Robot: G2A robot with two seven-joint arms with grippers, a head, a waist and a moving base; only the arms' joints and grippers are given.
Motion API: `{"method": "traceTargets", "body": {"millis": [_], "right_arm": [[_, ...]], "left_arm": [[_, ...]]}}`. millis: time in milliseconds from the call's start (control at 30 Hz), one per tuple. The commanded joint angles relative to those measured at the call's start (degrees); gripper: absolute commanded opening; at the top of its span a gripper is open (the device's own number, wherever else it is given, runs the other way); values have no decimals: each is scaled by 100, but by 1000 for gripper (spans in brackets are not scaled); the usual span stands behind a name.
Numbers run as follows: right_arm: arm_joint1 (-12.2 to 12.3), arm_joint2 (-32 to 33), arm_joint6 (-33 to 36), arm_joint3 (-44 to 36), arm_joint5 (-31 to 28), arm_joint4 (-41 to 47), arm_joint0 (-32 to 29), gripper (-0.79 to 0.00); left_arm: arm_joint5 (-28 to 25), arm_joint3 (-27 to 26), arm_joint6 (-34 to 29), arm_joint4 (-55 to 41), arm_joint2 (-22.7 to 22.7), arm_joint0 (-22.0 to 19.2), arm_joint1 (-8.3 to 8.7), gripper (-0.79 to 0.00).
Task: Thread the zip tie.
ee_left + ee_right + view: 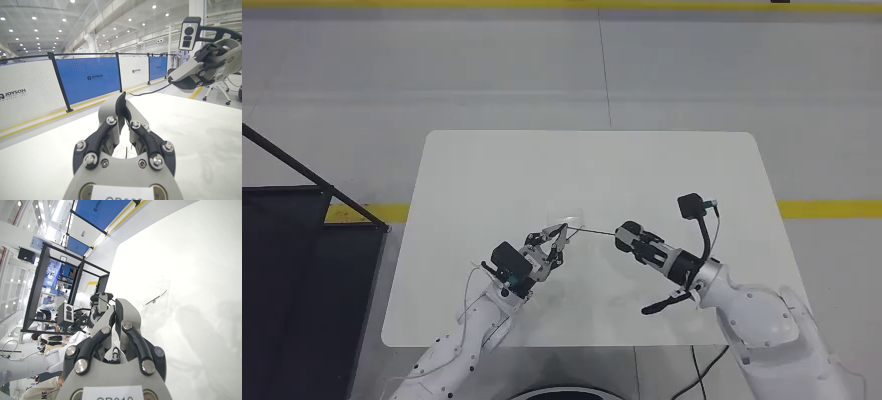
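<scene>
A thin black zip tie [590, 233] reaches through the air from my right gripper towards my left one, above the middle of the white table [672, 170]. My left gripper [560, 237] is shut on a separate thin black strand. In the left wrist view a short black stub sticks out past the left gripper [123, 98] and a strand hangs below its fingers. My right gripper [620, 236] is shut on one end of the zip tie. From the right gripper [170, 79] the strand [151, 91] runs towards the left fingertips and its free tip ends just beside them. The right gripper [115, 302] has its pads pressed together.
A black frame with a dark panel [292, 270] stands just off the table's left side. A yellow floor line [832, 209] runs behind the table. Bare tabletop lies all round both grippers, with the near edge [582, 345] close under the arms.
</scene>
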Motion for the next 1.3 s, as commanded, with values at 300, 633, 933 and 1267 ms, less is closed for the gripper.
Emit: {"method": "traceTargets", "body": {"millis": [300, 633, 933, 1267], "right_arm": [[-14, -45, 0, 52, 80, 23, 89, -785], [-25, -68, 3, 97, 151, 66, 155, -785], [-37, -142, 33, 116, 276, 8, 243, -785], [-39, -140, 45, 105, 261, 4, 228, -785]], "left_arm": [[0, 0, 0, 0, 0, 0, 0, -785], [0, 0, 0, 0, 0, 0, 0, -785], [0, 0, 0, 0, 0, 0, 0, -785], [0, 0, 0, 0, 0, 0, 0, -785]]}}
